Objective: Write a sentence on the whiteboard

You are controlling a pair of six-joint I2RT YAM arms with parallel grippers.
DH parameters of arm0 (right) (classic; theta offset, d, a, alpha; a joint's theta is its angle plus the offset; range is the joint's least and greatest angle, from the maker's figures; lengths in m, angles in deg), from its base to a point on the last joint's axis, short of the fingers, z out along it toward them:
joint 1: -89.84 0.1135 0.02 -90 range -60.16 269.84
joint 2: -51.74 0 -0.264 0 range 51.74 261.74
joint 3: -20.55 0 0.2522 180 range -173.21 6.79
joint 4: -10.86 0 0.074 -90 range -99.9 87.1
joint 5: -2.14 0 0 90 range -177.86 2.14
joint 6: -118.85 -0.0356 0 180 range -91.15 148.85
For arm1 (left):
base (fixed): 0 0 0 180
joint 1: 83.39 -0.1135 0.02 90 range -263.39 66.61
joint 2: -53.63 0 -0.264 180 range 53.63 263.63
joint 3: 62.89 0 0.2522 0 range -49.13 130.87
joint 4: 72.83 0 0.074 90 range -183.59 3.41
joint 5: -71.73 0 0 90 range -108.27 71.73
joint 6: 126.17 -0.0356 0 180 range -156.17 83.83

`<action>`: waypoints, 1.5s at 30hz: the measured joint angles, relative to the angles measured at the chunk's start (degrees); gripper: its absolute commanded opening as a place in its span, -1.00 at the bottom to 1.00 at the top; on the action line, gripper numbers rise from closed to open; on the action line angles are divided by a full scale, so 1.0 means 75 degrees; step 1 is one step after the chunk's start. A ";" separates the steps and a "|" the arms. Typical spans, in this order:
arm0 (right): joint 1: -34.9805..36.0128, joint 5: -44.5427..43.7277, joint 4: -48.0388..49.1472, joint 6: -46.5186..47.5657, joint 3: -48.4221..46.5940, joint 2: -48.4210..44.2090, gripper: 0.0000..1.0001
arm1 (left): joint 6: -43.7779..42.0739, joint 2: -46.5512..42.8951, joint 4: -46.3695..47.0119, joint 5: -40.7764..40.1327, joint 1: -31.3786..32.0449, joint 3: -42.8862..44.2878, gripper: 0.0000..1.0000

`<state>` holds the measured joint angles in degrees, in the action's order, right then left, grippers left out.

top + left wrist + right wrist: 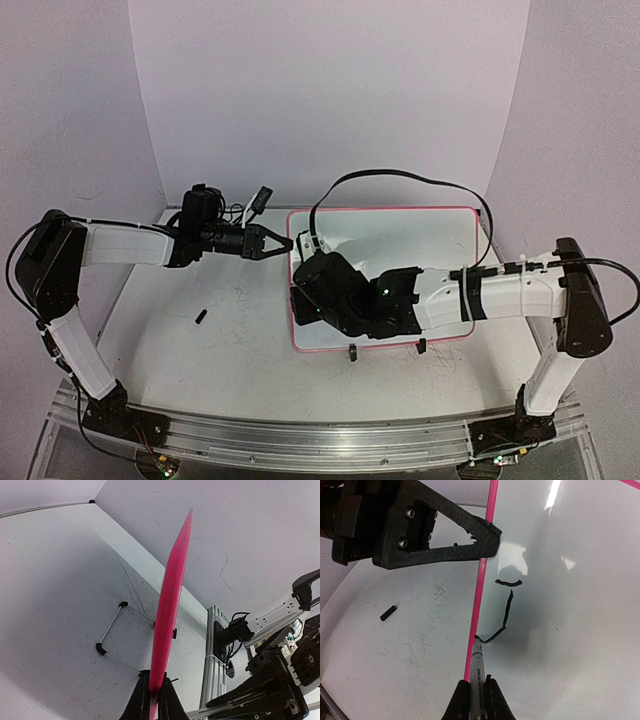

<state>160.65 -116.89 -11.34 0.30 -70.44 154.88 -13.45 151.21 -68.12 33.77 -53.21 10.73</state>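
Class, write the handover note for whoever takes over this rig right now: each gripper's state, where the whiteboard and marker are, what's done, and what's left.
Left gripper: shut on the whiteboard's left edge.
Right gripper: shut on a black marker, with its tip at the end of the last stroke, near the board's left edge.
Done: a few black strokes, a short dash and a curved line.
Left: nearly the whole sentence; the rest of the board is blank.
Note: a small black piece, perhaps the cap, lies on the table left of the board.
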 measured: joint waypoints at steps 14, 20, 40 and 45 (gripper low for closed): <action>-0.0006 -0.0189 -0.0059 -0.0237 0.0682 -0.0970 -1.00 | 0.0000 -0.0015 0.0061 0.0031 0.0000 -0.0047 -1.00; -0.0100 -0.0254 0.0020 -0.0235 0.0685 -0.0980 -1.00 | 0.0003 -0.0015 0.0083 0.0034 0.0000 -0.0047 -1.00; -0.0224 -0.0178 0.0260 -0.0084 0.0685 -0.0767 -1.00 | 0.0003 -0.0015 0.0083 0.0039 0.0000 -0.0047 -1.00; -0.0236 -0.0181 0.0262 -0.0056 0.0685 -0.0750 -1.00 | 0.0003 -0.0015 0.0083 0.0037 0.0000 -0.0047 -1.00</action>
<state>158.88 -118.25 -9.38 -0.13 -65.30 149.26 -13.43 151.10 -67.50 34.04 -53.21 10.38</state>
